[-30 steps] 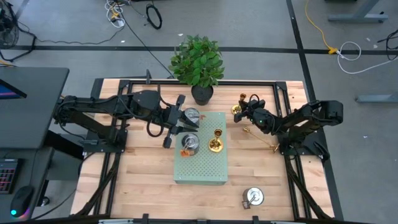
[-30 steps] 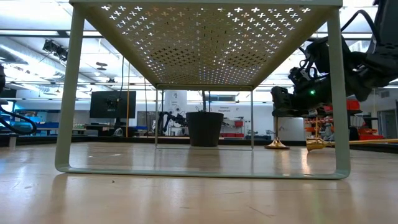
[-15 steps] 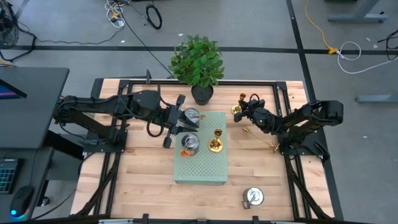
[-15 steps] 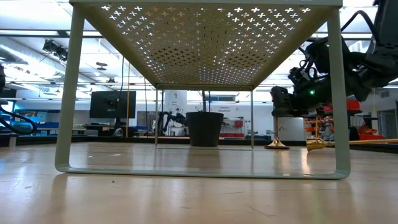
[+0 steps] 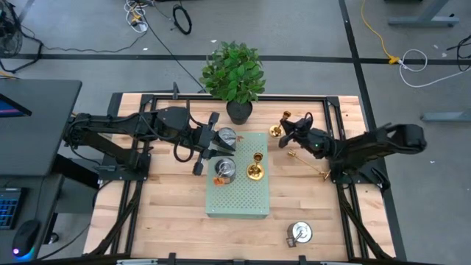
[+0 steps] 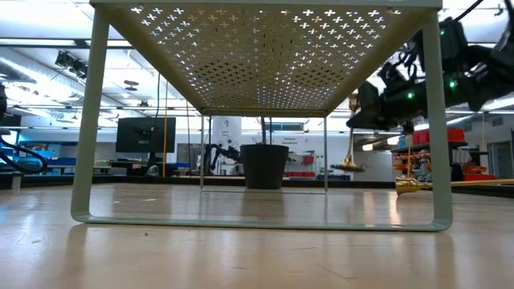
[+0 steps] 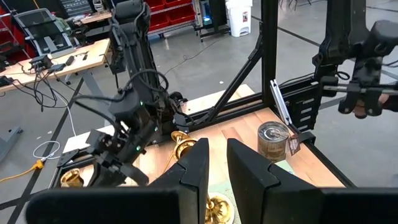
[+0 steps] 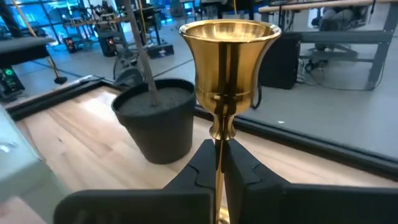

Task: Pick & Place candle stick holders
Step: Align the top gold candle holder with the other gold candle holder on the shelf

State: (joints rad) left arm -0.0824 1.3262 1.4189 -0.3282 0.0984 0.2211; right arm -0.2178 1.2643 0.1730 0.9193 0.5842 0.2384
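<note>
My right gripper (image 5: 287,131) (image 8: 219,158) is shut on a gold candle stick holder (image 6: 351,132), beside the green perforated board's (image 5: 239,195) far right corner. A second gold holder (image 5: 255,165) stands on the board by its base. A third (image 5: 309,164) lies on its side on the table to the right. Two silver holders (image 5: 227,137) (image 5: 224,169) stand on the board, and another (image 5: 299,233) stands at the near right. My left gripper (image 5: 215,151) (image 7: 217,162) hovers at the board's left edge between the two silver ones, open by a narrow gap and empty. My right gripper pinches the gold holder's slim stem (image 8: 219,144) between its two fingers, just below the cup (image 8: 229,59). The fingers come level from the table's right and lie across the stem. The holder hangs nearly upright, its round base (image 6: 349,166) clear of the table.
A black-potted plant (image 5: 234,73) stands at the far edge behind the board. A black frame (image 5: 335,110) runs round the table top. Bare wood lies at the near left and in front of the board.
My right gripper has gone up and a little toward the board with the gold holder. The holder's base, which stood on the table, is now lifted clear. My left arm has kept still.
</note>
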